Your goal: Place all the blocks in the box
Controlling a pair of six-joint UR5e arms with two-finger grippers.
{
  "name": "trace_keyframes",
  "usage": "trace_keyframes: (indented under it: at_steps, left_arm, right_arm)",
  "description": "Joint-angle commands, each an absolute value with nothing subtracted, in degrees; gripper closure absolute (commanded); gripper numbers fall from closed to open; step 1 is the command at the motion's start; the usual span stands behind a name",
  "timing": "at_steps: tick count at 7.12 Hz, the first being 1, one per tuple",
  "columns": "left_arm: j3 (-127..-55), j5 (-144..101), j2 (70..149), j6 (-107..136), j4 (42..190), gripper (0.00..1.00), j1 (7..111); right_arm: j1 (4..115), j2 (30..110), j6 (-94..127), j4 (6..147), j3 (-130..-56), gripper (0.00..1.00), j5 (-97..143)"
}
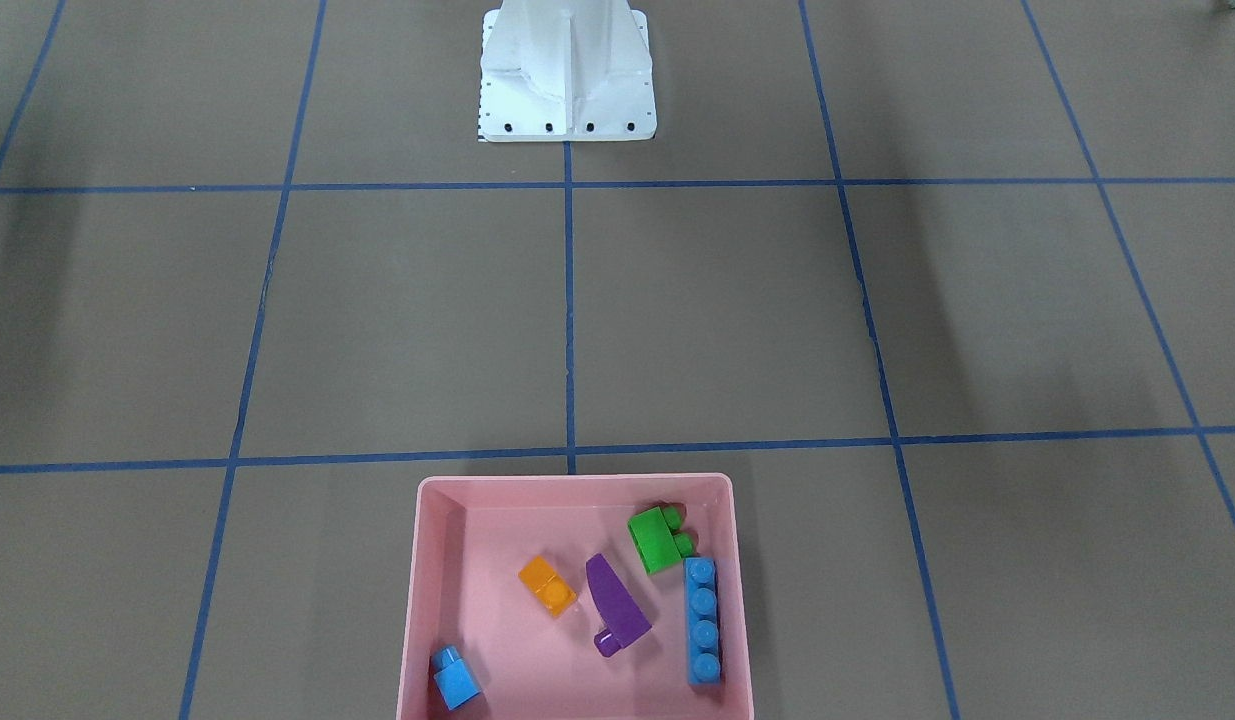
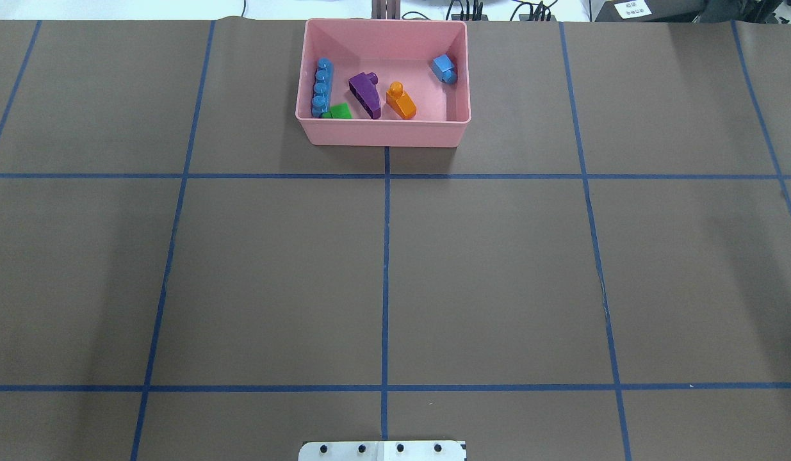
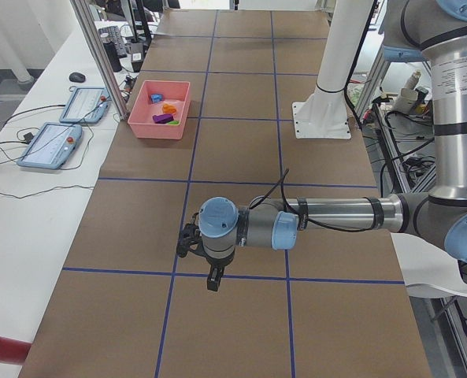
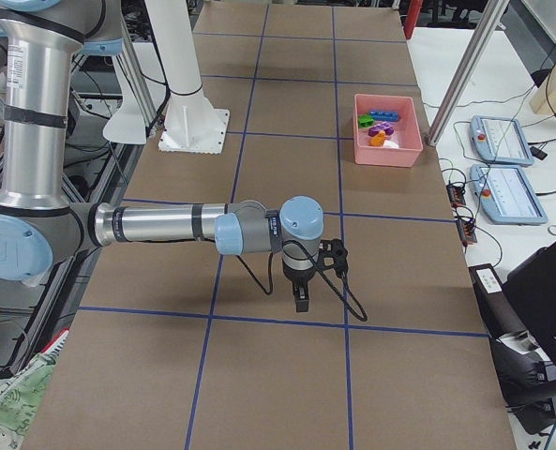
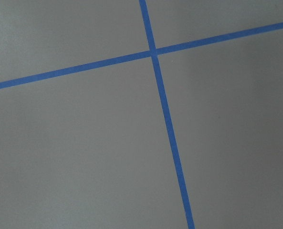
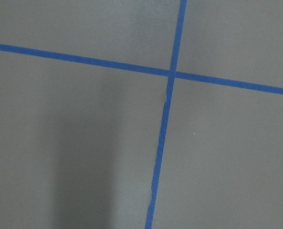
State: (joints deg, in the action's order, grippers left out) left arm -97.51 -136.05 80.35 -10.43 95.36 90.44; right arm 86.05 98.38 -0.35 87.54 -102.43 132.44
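Note:
The pink box [image 1: 577, 482] stands at the table's far edge, also in the overhead view [image 2: 382, 133]. All five blocks lie inside it: orange [image 1: 547, 585], small blue [image 1: 456, 678], purple wedge [image 1: 615, 603], long blue [image 1: 702, 620] and green [image 1: 657, 538]. My left gripper [image 3: 212, 279] shows only in the exterior left view, hanging over bare table far from the box. My right gripper [image 4: 301, 300] shows only in the exterior right view, also over bare table. I cannot tell whether either is open or shut. Both wrist views show only brown table with blue tape lines.
The white robot base [image 1: 567, 90] stands at the robot's side of the table. Blue tape lines divide the brown table. Two teach pendants [image 3: 50, 146] lie on a side table beyond the box. A metal frame post [image 4: 465, 66] stands next to the box.

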Motion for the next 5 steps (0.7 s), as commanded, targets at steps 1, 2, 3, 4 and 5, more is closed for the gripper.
trace_keyframes:
  at_steps: [1, 2, 3, 4, 5]
  left_arm:
    - [-97.47, -136.05, 80.33, -10.46, 95.36, 0.00, 90.44]
    - [-97.47, -136.05, 80.33, -10.46, 95.36, 0.00, 90.44]
    - [-97.38, -136.05, 80.33, -10.46, 95.36, 0.00, 90.44]
    - [-97.03, -136.05, 80.42, -10.46, 95.36, 0.00, 90.44]
    - [-97.12, -136.05, 80.42, -10.46, 95.36, 0.00, 90.44]
  right_arm:
    - [86.04, 98.26, -0.35, 87.54, -102.39, 0.00, 132.45]
    - [86.04, 98.26, -0.44, 87.54, -102.39, 0.00, 132.45]
    - [86.04, 98.26, -0.44, 87.54, -102.39, 0.00, 132.54]
    - [86.04, 98.26, -0.35, 87.45, -102.48, 0.00, 132.54]
    - [85.96, 98.26, -0.53, 87.54, -102.39, 0.00, 132.54]
